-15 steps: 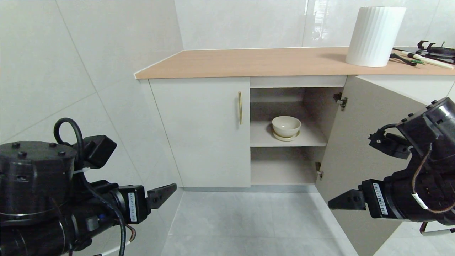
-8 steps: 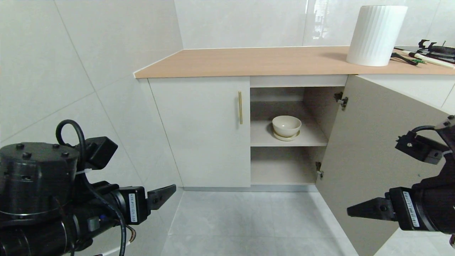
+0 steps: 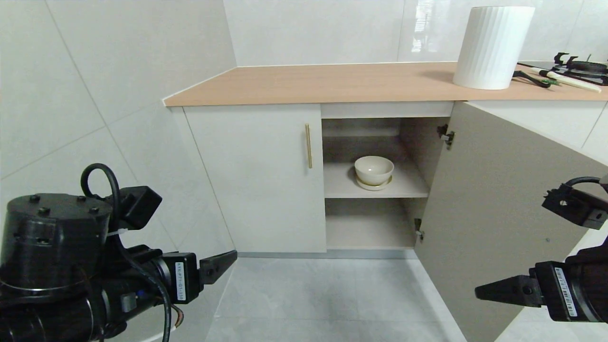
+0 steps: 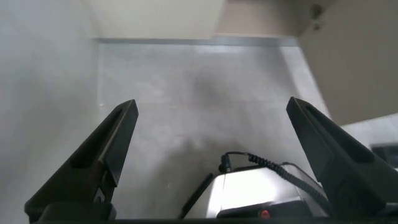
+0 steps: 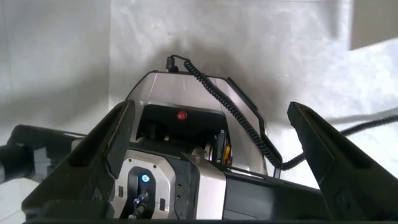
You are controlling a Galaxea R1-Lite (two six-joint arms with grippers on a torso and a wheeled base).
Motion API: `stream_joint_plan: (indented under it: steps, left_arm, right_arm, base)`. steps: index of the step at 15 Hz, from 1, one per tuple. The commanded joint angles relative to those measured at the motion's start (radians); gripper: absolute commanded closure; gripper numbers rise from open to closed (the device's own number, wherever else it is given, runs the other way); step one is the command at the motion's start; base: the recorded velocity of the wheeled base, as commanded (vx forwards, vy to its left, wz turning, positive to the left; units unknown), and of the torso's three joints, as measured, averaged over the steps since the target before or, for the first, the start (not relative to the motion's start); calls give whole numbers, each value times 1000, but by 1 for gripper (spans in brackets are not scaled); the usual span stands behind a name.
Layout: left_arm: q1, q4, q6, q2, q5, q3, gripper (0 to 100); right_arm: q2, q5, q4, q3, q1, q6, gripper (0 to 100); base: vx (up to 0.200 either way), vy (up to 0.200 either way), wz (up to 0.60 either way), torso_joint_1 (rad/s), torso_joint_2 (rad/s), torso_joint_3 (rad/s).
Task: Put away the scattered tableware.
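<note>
The cream bowl (image 3: 374,169) sits on a small plate (image 3: 374,185) on the upper shelf (image 3: 342,183) of the cabinet, whose right door (image 3: 494,213) stands open. The left claw (image 4: 211,124) hangs at near left over the floor, spread wide and empty. The right claw (image 5: 211,124), near right by the door, is also wide and empty. A white ribbed cylinder (image 3: 491,47) stands on the desk (image 3: 308,83).

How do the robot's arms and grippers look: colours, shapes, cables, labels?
The left arm and right arm are black; the left has a round housing studded with bolts. The left gripper and right gripper each have two black wedge-shaped fingers tapering to points. A white printed label sits behind each gripper. A black cable loops above the left arm.
</note>
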Motion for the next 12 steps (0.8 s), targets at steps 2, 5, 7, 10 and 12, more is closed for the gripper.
stream_joint_plan:
  steps: [2, 5, 7, 10, 12]
  left_arm:
    - [1, 0, -1, 0, 1, 0, 0]
    - [1, 0, -1, -5, 1, 0, 0]
    - [1, 0, -1, -5, 1, 0, 0]
    - [1, 0, 2, -5, -1, 7, 0]
    - [1, 0, 2, -3, -1, 8, 0]
  right_arm:
    - [5, 2, -2, 18, 1, 0, 0]
    - [6, 2, -2, 19, -2, 0, 0]
    - [9, 2, -1, 21, -4, -1, 0]
    - [29, 2, 58, 2, -74, -9, 0]
    - [54, 2, 58, 1, -163, -34, 0]
  base:
    - [0, -200, 0, 2, 2, 2]
    - [0, -200, 0, 2, 2, 4]
    - [0, -200, 0, 5, 2, 0]
    - [0, -67, 0, 1, 1, 2]
    - [0, 0, 0, 0, 0, 0]
